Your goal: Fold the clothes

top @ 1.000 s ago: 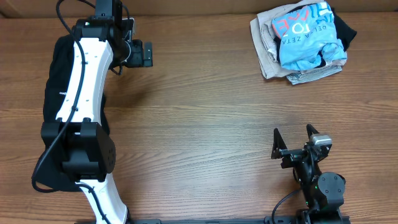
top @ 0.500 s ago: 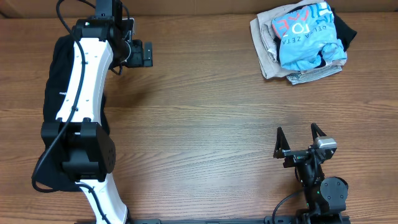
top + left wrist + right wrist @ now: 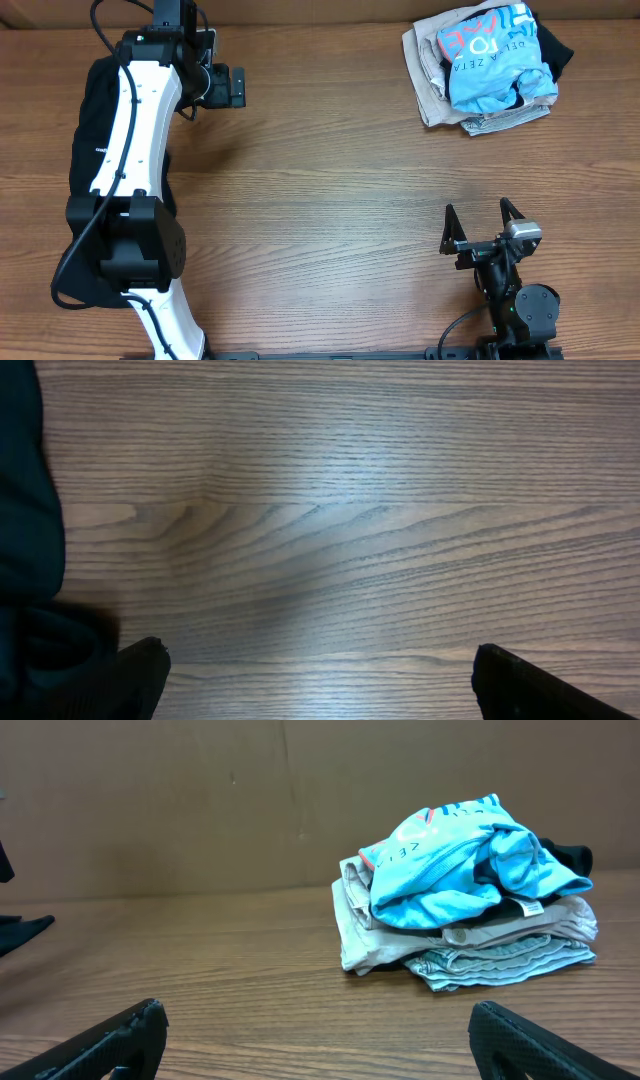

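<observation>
Both jaw pairs stand apart, empty. The clothes pile point(image 3: 485, 65) lies well ahead of the right gripper point(image 3: 476, 210), nearer than the left gripper point(image 3: 238, 87).

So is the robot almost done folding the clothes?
Not by the look of it. Done: nothing clearly; the light blue T-shirt lies bunched on a pile of clothes. In hand: nothing; the left hand and right hand are both open and empty. Left: the T-shirt and the black garment beside the left arm.
</observation>
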Action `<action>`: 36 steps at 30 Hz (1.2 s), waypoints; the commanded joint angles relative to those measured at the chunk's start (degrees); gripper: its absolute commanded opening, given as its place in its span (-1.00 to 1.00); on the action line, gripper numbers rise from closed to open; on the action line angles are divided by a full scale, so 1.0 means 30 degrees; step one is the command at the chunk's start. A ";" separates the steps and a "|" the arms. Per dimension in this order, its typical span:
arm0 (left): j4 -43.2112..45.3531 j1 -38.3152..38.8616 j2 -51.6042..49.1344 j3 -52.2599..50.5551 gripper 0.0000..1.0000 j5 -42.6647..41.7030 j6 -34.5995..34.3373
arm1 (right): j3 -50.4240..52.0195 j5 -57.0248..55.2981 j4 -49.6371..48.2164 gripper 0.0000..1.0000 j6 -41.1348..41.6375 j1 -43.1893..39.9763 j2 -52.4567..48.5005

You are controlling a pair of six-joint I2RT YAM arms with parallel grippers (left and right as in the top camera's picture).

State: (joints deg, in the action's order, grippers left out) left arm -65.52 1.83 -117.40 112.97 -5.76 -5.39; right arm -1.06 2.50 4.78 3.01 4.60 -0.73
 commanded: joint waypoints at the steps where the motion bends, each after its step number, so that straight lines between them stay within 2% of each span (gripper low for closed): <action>1: -0.0007 0.0022 0.0131 -0.0015 1.00 0.0066 0.0372 | 0.0197 -0.0262 -0.0036 1.00 0.0066 0.0073 0.0189; 6: -0.0007 0.0066 0.0423 -0.0015 0.99 0.0080 0.0372 | 0.0197 -0.0262 -0.0036 1.00 0.0066 0.0073 0.0189; 12: -0.0007 0.0408 0.3198 -0.0015 1.00 0.0080 0.0372 | 0.0197 -0.0262 -0.0036 1.00 0.0066 0.0073 0.0189; 25: -0.0685 0.0401 1.3865 -0.0248 1.00 0.0736 0.0532 | 0.0197 -0.0262 -0.0036 1.00 0.0066 0.0073 0.0189; 29: 0.0947 0.0401 1.8207 -0.2514 1.00 0.1341 0.0940 | 0.0197 -0.0262 -0.0036 1.00 0.0066 0.0073 0.0189; 36: 0.6951 -0.0029 2.5463 -1.0688 1.00 0.2127 0.1953 | 0.0197 -0.0262 -0.0036 1.00 0.0066 0.0073 0.0189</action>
State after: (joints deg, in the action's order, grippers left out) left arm -48.34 2.59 -45.54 90.52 -1.15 -1.91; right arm -1.06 2.48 4.91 2.98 4.58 -0.73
